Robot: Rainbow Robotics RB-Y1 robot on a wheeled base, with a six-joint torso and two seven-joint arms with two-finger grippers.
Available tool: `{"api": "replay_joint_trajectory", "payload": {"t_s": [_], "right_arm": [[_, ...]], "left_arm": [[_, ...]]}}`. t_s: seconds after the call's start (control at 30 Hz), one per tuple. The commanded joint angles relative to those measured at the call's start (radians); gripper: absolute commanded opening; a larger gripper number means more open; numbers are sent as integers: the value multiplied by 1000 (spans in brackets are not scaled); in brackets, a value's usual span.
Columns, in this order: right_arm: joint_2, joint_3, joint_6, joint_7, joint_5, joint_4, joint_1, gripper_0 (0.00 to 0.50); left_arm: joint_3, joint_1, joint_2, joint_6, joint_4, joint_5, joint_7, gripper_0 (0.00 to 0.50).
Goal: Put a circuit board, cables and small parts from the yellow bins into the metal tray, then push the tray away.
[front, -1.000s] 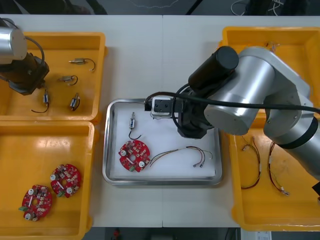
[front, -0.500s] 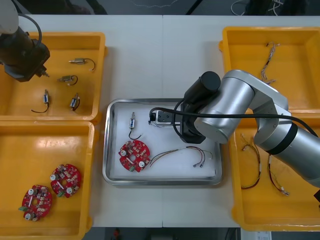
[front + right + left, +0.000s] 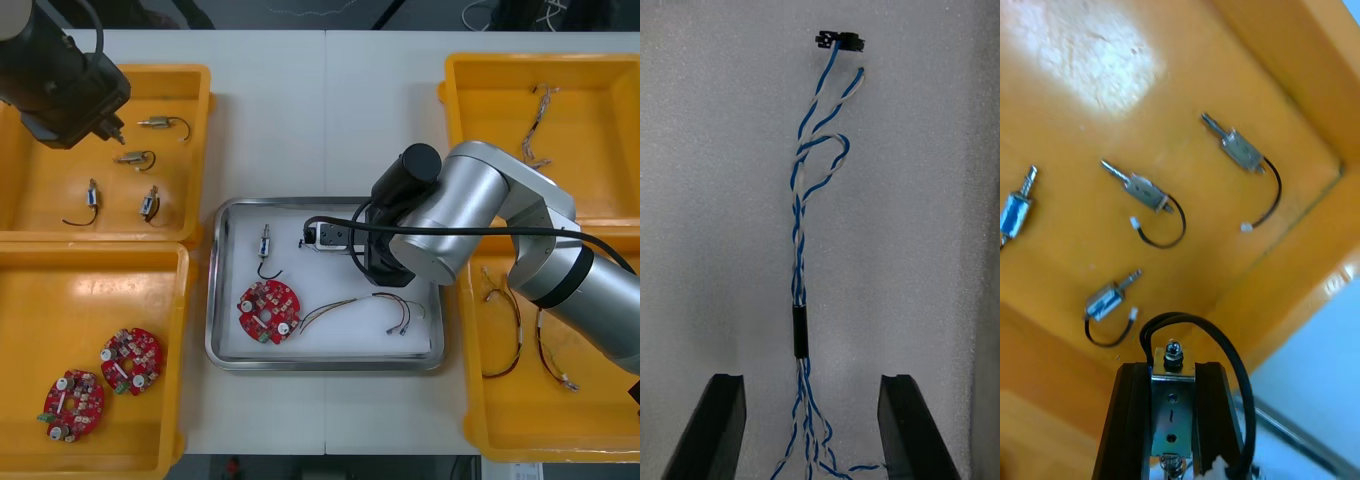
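My right gripper (image 3: 809, 381) stands open low over the metal tray (image 3: 222, 345), near its far side in the front view (image 3: 345, 240). A twisted blue and white cable (image 3: 799, 247) lies flat on the tray's white inside, running out between the two fingers, which do not touch it. In the tray also lie a red circuit board (image 3: 268, 309), a small metal part (image 3: 265, 245) and a red and yellow cable (image 3: 365, 308). My left gripper (image 3: 108, 125) hangs shut (image 3: 1172, 409) above the far left yellow bin (image 3: 200, 75), over small metal parts (image 3: 1146, 193).
Several small metal parts (image 3: 140, 158) lie in the far left bin. Two circuit boards (image 3: 130, 360) rest in the near left bin (image 3: 180, 340). The far right bin (image 3: 452, 70) holds a cable (image 3: 540, 120); red and yellow cables (image 3: 520, 330) lie in the near right bin.
The right arm dropped toward the tray, then its gripper opened and let go of the blue and white cable. The left arm drifted rightward over the far left bin.
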Motion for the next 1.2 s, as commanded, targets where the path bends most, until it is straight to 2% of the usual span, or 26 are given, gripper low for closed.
{"api": "replay_joint_trajectory", "payload": {"t_s": [0.03,0.17,0.3,0.7,1.07,1.2], "right_arm": [[-10,-59,0,8,-67,-29,8,500],[5,-108,49,8,-106,-40,7,500],[28,-160,137,2,-107,-87,8,500],[105,-367,491,-41,-98,-245,8,500],[117,-542,501,-91,-55,-339,22,500],[111,-634,501,-179,-46,-377,65,500]], "left_arm": [[-23,32,40,56,-149,52,-21,0],[-36,47,37,74,-211,79,-7,2],[-37,53,30,85,-236,89,1,0],[-37,55,27,88,-236,86,7,0],[-40,55,27,91,-238,92,9,0],[-73,55,19,88,-248,95,13,0]]}}
